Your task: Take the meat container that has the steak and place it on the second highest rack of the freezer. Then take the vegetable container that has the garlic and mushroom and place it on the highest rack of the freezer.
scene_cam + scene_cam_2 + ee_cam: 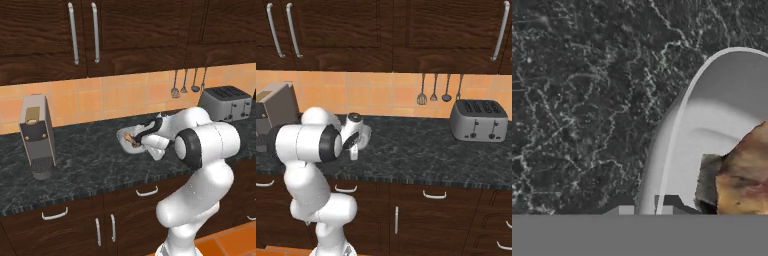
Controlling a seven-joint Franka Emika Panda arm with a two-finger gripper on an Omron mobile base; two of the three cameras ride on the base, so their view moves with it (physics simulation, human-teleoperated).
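Note:
A white meat container (124, 136) sits on the dark marble counter (90, 165), near its middle. In the hand view its curved rim (682, 115) sweeps up the right side, and the reddish-brown steak (744, 175) lies inside at the lower right. My gripper (136, 142) reaches down over the container's near side. Its two fingertips (646, 210) stand close together with the rim between them, so they grip the container's wall. The container rests on the counter. The freezer, its racks, and the garlic and mushroom are out of view.
A grey coffee machine (37, 135) stands at the counter's left. A silver toaster (478, 120) sits at the right, with utensils (433, 92) hanging on the tiled wall. Dark wood cabinets (100, 30) hang overhead; drawers run below the counter edge.

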